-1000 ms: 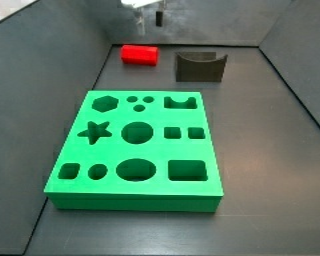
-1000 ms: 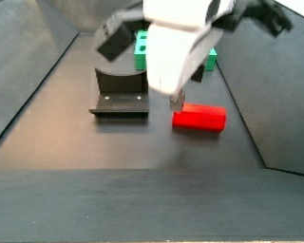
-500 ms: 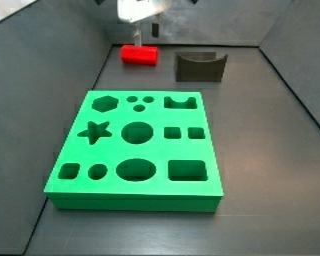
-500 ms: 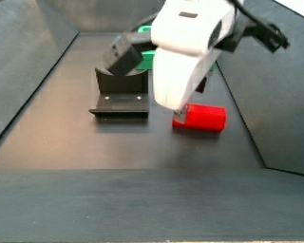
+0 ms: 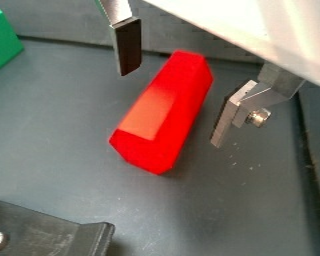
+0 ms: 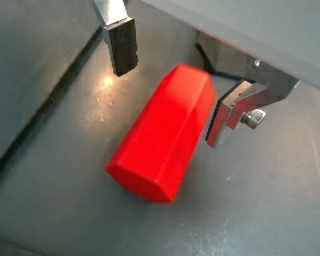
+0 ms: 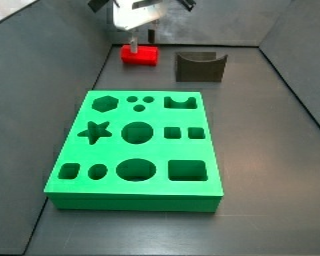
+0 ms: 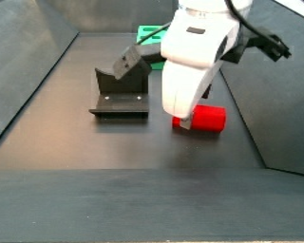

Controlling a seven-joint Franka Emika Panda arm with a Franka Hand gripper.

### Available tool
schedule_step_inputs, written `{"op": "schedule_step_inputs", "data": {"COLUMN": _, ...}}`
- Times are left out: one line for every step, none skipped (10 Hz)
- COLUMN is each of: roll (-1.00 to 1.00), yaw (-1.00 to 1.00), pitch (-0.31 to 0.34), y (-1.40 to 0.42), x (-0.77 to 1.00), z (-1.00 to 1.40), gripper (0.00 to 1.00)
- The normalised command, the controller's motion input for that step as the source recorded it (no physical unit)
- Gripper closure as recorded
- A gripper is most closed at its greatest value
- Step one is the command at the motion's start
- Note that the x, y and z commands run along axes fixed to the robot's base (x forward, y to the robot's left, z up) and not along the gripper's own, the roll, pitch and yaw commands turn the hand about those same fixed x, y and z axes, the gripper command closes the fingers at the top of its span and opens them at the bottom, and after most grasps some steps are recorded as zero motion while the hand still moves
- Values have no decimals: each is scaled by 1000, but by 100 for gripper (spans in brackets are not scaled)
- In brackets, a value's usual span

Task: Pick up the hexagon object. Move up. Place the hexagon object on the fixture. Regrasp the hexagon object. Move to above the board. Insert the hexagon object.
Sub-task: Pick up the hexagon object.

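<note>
Lowered since a second ago, tool [image 5: 176,85] now open astride hexagon object [image 5: 163,111], fingers [image 5: 124,45] clear of both flanks; looks rigid, light, smooth; best pinched mid-length across flat faces

- You get even, soft overhead light in both side views, with only faint shadows.
- In both wrist views the gripper [image 6: 170,75] hangs over the hexagon object [image 6: 164,133], whose upper facets glare pale.
- Your floor [image 6: 43,120] shows a small bright reflection.
- Everything looks coarse and slightly soft.
</note>
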Motion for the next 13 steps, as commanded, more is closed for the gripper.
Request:
{"op": "schedule_step_inputs", "data": {"roll": -1, "yaw": 440, "pitch": -27, "y": 0, "x": -20, "z": -451, "gripper": 0}}
{"op": "schedule_step_inputs", "data": {"roll": -10, "yaw": 443, "pitch": -29, "y": 0, "x": -14, "z": -460, "gripper": 0}}
{"op": "schedule_step_inputs", "data": {"roll": -39, "yaw": 437, "pitch": -36, "y": 0, "x": 0, "z": -500, "gripper": 0}}
{"op": "schedule_step_inputs", "data": {"roll": -70, "yaw": 406, "pitch": -44, "y": 0, "x": 0, "z": -423, "gripper": 0}}
{"op": "schedule_step_inputs", "data": {"roll": -9, "yaw": 0, "pitch": 0, "y": 0, "x": 0, "z": 0, "gripper": 0}}
{"op": "schedule_step_inputs", "data": {"roll": 0, "yaw": 0, "pitch": 0, "y": 0, "x": 0, "z": 0, "gripper": 0}}
{"op": "schedule_step_inputs", "data": {"roll": 0, "yaw": 0, "pitch": 0, "y": 0, "x": 0, "z": 0, "gripper": 100}}
{"op": "schedule_step_inputs", "data": {"roll": 0, "yaw": 0, "pitch": 0, "y": 0, "x": 0, "z": 0, "gripper": 100}}
{"op": "schedule_step_inputs", "data": {"roll": 0, "yaw": 0, "pitch": 0, "y": 0, "x": 0, "z": 0, "gripper": 100}}
{"op": "schedule_step_inputs", "data": {"roll": 0, "yaw": 0, "pitch": 0, "y": 0, "x": 0, "z": 0, "gripper": 100}}
{"op": "schedule_step_inputs", "data": {"roll": 0, "yaw": 0, "pitch": 0, "y": 0, "x": 0, "z": 0, "gripper": 100}}
{"op": "schedule_step_inputs", "data": {"roll": 0, "yaw": 0, "pitch": 0, "y": 0, "x": 0, "z": 0, "gripper": 100}}
{"op": "schedule_step_inputs", "data": {"roll": 0, "yaw": 0, "pitch": 0, "y": 0, "x": 0, "z": 0, "gripper": 100}}
